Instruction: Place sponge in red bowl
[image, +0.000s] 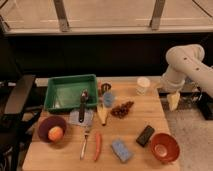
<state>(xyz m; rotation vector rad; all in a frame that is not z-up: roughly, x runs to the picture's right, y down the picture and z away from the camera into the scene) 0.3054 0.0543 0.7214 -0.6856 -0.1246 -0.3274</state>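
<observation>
The light blue sponge (121, 150) lies flat near the front edge of the wooden table (135, 125). The orange-red bowl (164, 147) with a pale bottom stands to its right at the front right corner. It holds nothing. My gripper (173, 101) hangs from the white arm (187, 65) off the table's right edge. It is well behind the red bowl and far from the sponge, and holds nothing that I can see.
A black flat object (145, 135) lies between sponge and red bowl. A purple bowl (52, 129) holds an orange. Also there: a green tray (70, 91), white cup (143, 85), blue cup (108, 98), grapes (122, 109), carrot (98, 146), fork (85, 142). A chair (19, 95) stands at the left.
</observation>
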